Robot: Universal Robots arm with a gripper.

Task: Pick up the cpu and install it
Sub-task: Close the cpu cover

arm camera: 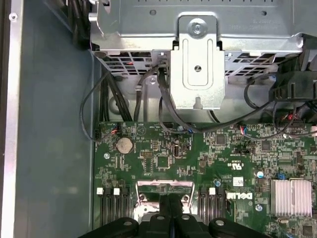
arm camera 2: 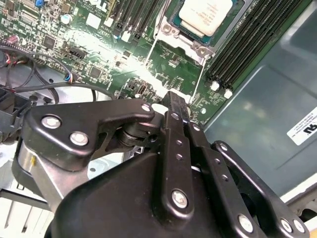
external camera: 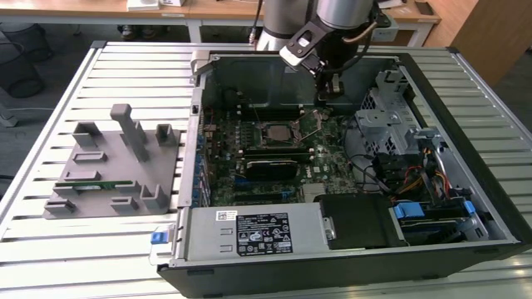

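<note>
The cpu (external camera: 277, 132) (arm camera 2: 204, 14), a flat square chip with a silvery top, lies in its socket on the green motherboard (external camera: 332, 159) (arm camera: 208, 163) inside the open computer case. The socket's metal load plate (arm camera 2: 178, 64) (arm camera: 163, 188) stands swung open beside it. My gripper (external camera: 330, 96) hangs over the board just past the socket, toward the case's far wall. In both wrist views its black fingers (arm camera 2: 174, 101) (arm camera: 171, 201) are pressed together at the free end of the load plate. I cannot tell whether they touch or pinch it.
A grey fixture tray (external camera: 108, 168) with a green memory stick (external camera: 93, 185) sits on the slatted table at the exterior view's left. In the case are a black block (external camera: 270, 168), the power supply (external camera: 249, 233), a drive cage (external camera: 387, 118) and loose cables (arm camera: 124, 99).
</note>
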